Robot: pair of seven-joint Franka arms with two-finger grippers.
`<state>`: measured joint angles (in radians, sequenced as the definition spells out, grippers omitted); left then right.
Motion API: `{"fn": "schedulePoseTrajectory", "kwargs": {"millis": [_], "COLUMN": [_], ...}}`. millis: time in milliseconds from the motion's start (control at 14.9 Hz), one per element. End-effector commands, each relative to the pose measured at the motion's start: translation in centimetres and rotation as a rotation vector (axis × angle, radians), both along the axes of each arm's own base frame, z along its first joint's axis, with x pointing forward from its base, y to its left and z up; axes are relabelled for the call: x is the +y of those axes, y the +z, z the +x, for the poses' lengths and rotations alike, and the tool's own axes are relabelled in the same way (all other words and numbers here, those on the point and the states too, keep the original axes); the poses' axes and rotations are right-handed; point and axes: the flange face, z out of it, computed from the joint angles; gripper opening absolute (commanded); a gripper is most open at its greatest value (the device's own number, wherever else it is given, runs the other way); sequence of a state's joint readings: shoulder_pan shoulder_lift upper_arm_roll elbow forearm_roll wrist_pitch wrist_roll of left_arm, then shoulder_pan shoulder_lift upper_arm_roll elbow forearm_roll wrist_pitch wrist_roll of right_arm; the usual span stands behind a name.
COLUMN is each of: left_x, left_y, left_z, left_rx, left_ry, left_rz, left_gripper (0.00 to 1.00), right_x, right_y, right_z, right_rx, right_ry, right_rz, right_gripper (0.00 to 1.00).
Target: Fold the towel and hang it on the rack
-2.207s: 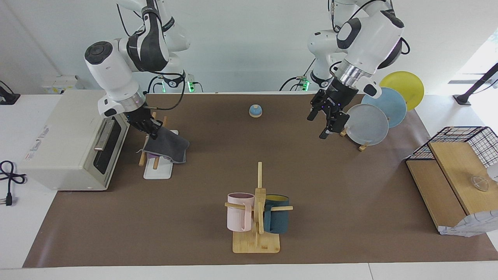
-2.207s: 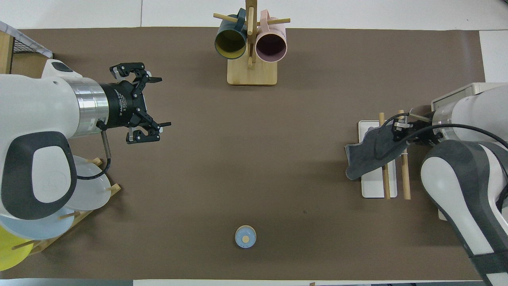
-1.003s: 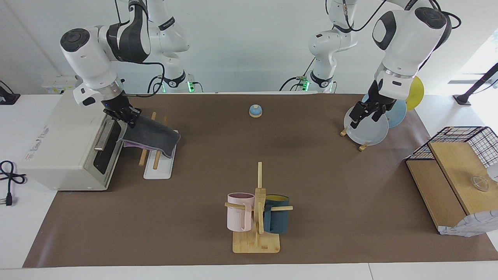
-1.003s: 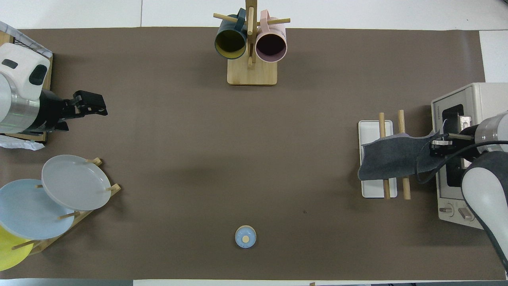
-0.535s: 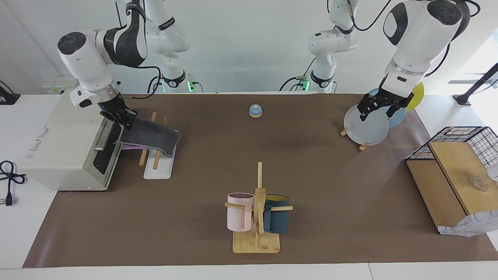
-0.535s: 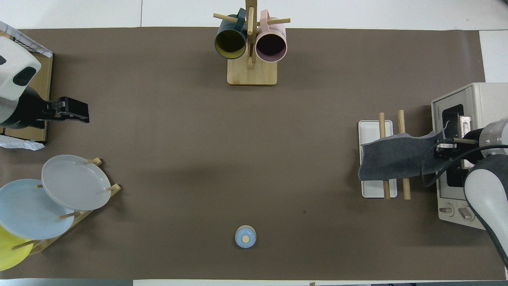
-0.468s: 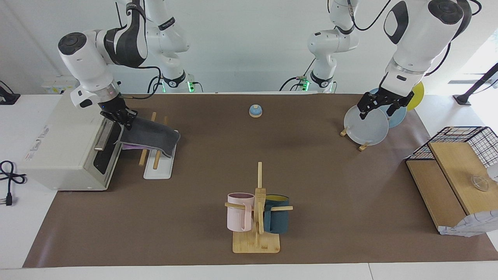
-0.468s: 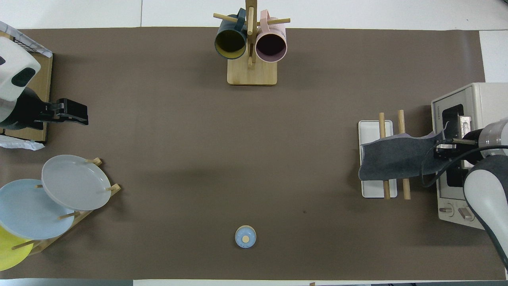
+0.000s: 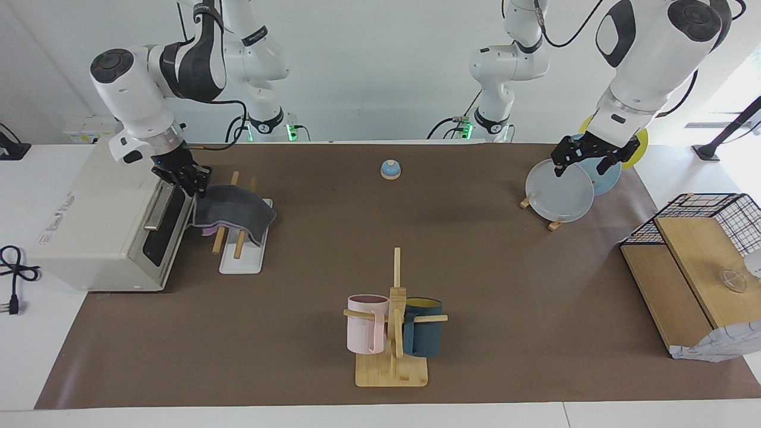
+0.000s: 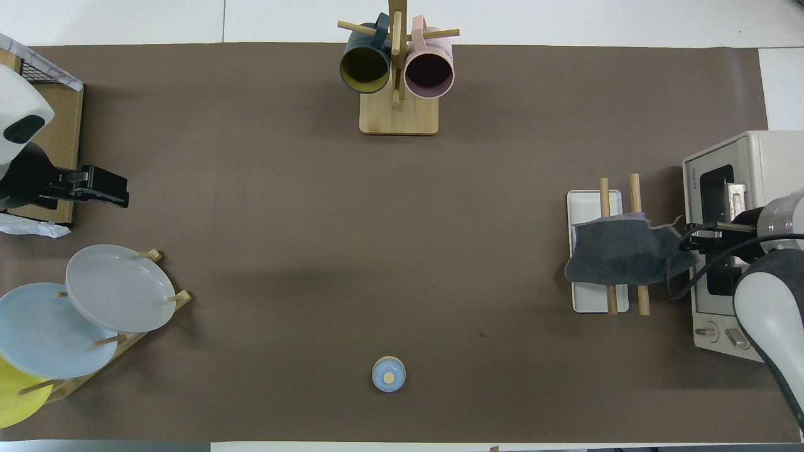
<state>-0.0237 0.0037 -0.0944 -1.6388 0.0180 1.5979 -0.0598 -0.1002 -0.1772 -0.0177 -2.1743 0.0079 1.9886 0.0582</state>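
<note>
The towel (image 9: 235, 205), dark grey face up with a purple edge showing underneath, lies draped over both wooden rods of the rack (image 9: 241, 261). It hangs down toward the table's middle and toward the toaster oven. In the overhead view the towel (image 10: 619, 251) covers the middle of the rack (image 10: 590, 204). My right gripper (image 9: 191, 181) is at the towel's edge beside the oven, fingers apart and off the cloth; it also shows in the overhead view (image 10: 694, 238). My left gripper (image 9: 579, 160) is open and empty, raised beside the plate stand; the overhead view (image 10: 116, 191) shows it too.
A white toaster oven (image 9: 101, 220) stands right beside the rack at the right arm's end. A mug stand (image 9: 392, 333) with a pink and a blue mug stands midway along the table's side away from the robots. A small blue bell (image 9: 390, 169) sits near the robots. Plates (image 9: 562, 190) and a wire basket (image 9: 713, 214) stand at the left arm's end.
The right gripper pulled the towel across the rods toward the oven, then let go; the towel has sagged onto the rack. The left arm has drawn back beside the plates.
</note>
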Motion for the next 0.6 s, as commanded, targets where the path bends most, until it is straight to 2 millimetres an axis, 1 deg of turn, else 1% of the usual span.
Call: {"fn": "schedulePoseTrajectory", "kwargs": {"millis": [0,134,268,334,468,535], "left_x": [0.0,-0.3,-0.3,-0.2,-0.1,0.1], "left_y": [0.4,0.5,0.4,0.5,0.4,0.5], "left_z": [0.9,1.3,1.3,1.3,1.2,1.1], "left_rx": [-0.051,-0.084,-0.082,-0.085,-0.077,-0.076], "left_ry": [-0.002,0.001,0.007,0.008,0.010,0.013], "left_rz": [0.000,-0.019,-0.029,-0.030,-0.029,-0.028], "left_gripper": [1.00,1.00,1.00,1.00,1.00,1.00], "right_x": [-0.7,-1.3,-1.2,-0.9,-0.1,0.2], "right_y": [1.1,1.7,2.2,2.3,3.9,5.1], "right_z": [-0.3,0.1,0.4,0.9,2.0,2.6], "right_rx": [-0.028,-0.038,-0.047,-0.049,-0.034,-0.011], "right_ry": [0.072,0.092,0.098,0.107,0.118,0.119], "right_rz": [-0.021,-0.024,-0.026,-0.026,-0.023,-0.018], "right_gripper": [1.00,1.00,1.00,1.00,1.00,1.00]}}
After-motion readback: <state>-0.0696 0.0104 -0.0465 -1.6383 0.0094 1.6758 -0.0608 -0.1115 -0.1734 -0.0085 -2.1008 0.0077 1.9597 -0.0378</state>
